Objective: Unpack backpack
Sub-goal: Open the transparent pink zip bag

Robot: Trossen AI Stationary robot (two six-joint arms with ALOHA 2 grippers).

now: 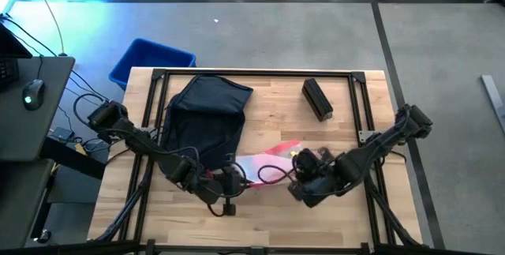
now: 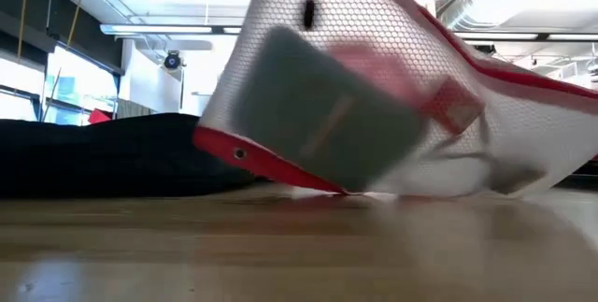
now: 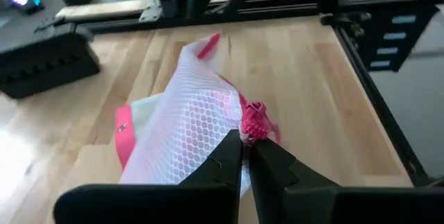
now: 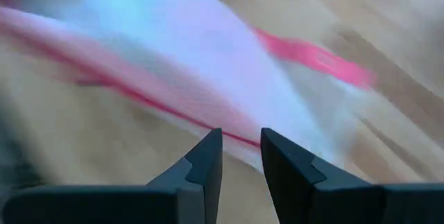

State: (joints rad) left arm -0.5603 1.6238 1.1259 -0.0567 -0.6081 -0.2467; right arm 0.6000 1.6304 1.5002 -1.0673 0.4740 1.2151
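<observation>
Backpack lies flat on the counter, toward my left half and the far edge, its long axis running from far edge to near edge; I cannot tell which end is its top. Dark navy, soft and slumped, its fabric creased, it shows in the low view as a low dark mound behind a mesh pouch. That pouch is white netting with red trim, out of the bag and just beside its near right corner, between my two tools. My left tool is pinched tight on a bunched pink bit at the pouch's edge, fingers together with no gap. My right tool sits at the pouch's other end with a narrow gap between its fingers; the netting lies just ahead of them, and I cannot tell whether they hold it. A black box rests well apart, near the far right
</observation>
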